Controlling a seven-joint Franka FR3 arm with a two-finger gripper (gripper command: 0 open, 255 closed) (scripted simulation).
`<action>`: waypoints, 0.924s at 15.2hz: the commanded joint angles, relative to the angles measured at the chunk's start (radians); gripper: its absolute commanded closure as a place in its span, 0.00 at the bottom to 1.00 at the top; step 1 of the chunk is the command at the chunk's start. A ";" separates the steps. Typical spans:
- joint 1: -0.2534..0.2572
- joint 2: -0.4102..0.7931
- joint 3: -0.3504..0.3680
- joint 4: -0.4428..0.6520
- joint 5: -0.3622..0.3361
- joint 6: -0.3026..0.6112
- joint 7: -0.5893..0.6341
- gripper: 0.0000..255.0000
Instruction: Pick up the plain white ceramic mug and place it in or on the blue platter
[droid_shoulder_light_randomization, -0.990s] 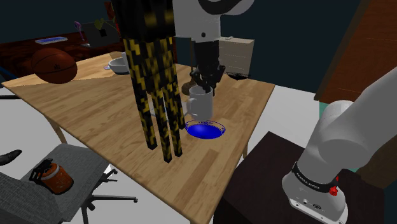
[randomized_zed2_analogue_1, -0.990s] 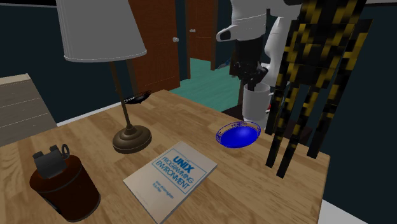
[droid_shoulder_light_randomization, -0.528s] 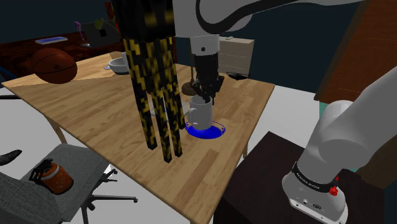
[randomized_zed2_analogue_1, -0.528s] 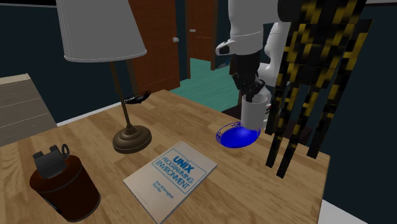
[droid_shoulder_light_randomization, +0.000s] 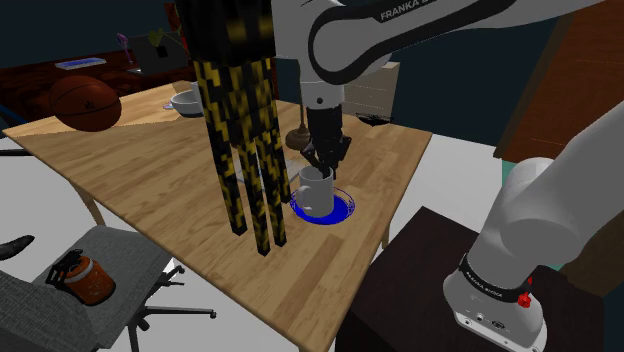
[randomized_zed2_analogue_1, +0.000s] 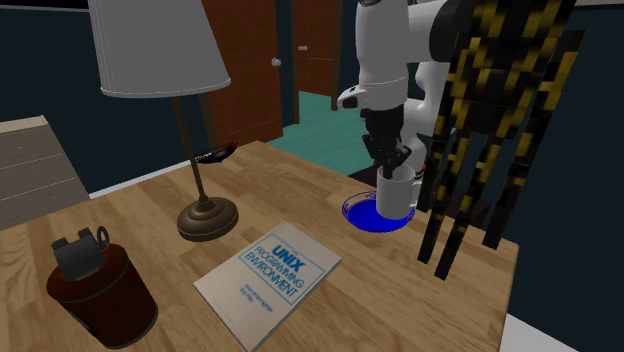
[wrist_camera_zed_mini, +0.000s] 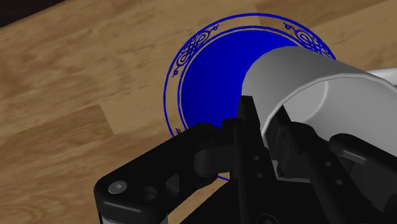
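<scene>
1. Closest in on the shoulder view, the dark stand sits at lower right. At lower left there's a grey chair with a red-brown canister lying on its seat.
2. Up on the wooden table, a tall black-and-yellow blocky shape stands just to the shoulder view's left of the action.
3. Here's the gripper, pointing straight down and clamped on the rim of the mug. The wrist view has one finger outside the wall and the other inside.
4. The mug is pale grey-white and upright, right down in the blue platter. Whether its base touches the dish, I can't tell. More of the platter's patterned rim shows on the shoulder view's right of the mug.
5. Just beyond the mug is a lamp on a brown base with a pale shade. Nearer than that a book lies flat on the wood.
6. Far end of the table: a white bowl and an orange-brown ball at the corner.
7. Furthest back, pale drawers stand against dark walls.
</scene>
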 joint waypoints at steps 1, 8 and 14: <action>0.001 0.001 0.002 -0.011 0.002 0.013 0.001 1.00; 0.001 0.002 0.002 -0.011 0.002 0.013 0.001 0.00; -0.001 0.000 -0.002 0.021 -0.002 -0.021 0.002 0.00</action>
